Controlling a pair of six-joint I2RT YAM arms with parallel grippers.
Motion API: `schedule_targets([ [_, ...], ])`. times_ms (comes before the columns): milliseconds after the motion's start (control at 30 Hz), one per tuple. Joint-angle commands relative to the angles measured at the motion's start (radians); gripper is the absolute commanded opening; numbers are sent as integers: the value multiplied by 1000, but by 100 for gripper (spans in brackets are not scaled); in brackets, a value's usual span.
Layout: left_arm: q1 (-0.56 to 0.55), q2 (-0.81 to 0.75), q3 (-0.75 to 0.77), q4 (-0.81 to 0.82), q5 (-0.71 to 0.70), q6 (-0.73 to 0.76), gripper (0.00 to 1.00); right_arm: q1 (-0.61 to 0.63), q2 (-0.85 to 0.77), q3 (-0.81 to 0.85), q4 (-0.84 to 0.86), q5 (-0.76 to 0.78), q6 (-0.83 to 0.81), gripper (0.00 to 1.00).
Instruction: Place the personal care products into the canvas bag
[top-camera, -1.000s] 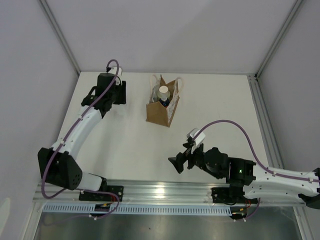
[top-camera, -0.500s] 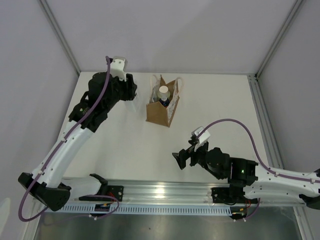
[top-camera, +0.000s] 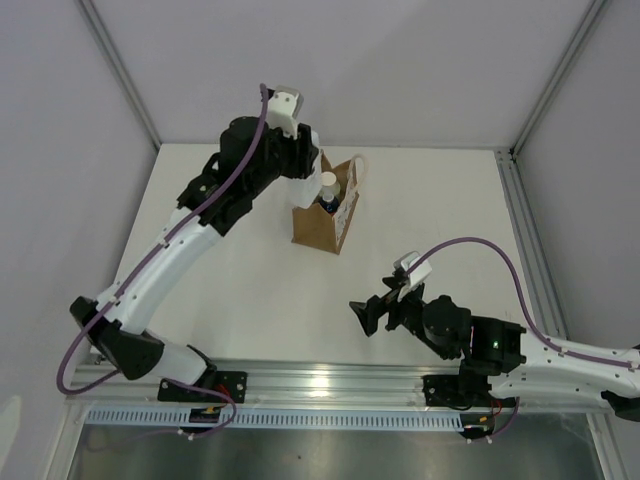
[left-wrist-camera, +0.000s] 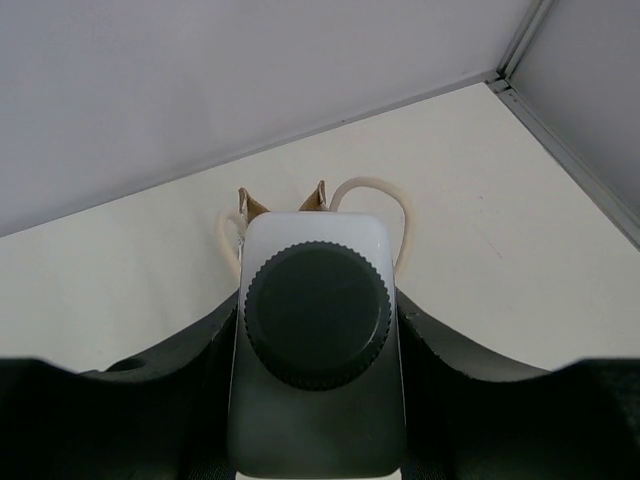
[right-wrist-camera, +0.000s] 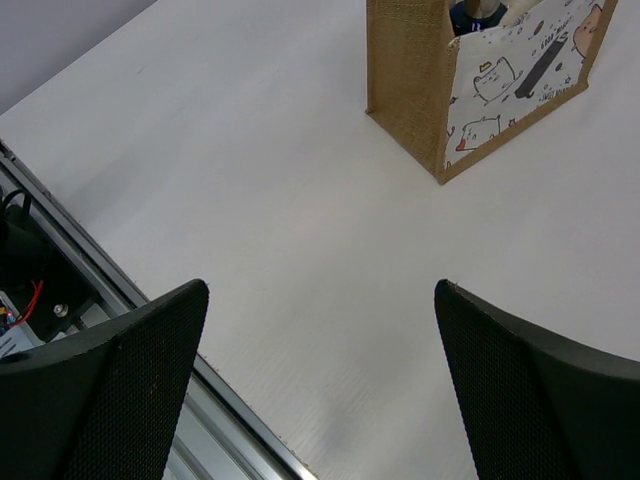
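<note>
My left hand (left-wrist-camera: 318, 400) pinches the clear squarish bottle (left-wrist-camera: 317, 315) by its flat sides, raised close by the canvas bag (top-camera: 320, 225). I judge it light, rigid and slick. My right hand (right-wrist-camera: 320, 295) hangs spread, empty.

Canvas bag (top-camera: 318, 228): upright on desk (top-camera: 250, 290), mouth open, brown ends, whitish printed side panel, cream loop handles.
Cream-white bottle (top-camera: 328, 182): standing inside bag.
Orange bottle (top-camera: 327, 204): inside bag beside it, only the dark-blue cap shows.
Clear squarish bottle (left-wrist-camera: 318, 340): dark ribbed cap, clamped between left jaws, over bag's edge.
</note>
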Motion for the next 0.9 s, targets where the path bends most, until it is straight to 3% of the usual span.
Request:
schedule_targets([
  [0,-8,57,154,220,10,10,0,8,-9,35,19,-10,18,99],
  [433,0,375,378,422,20,151,0,6,-9,37,28,-54,15,99],
  [867,105,453,264,541,6,115,0,9,-59,26,45,-143,37,99],
])
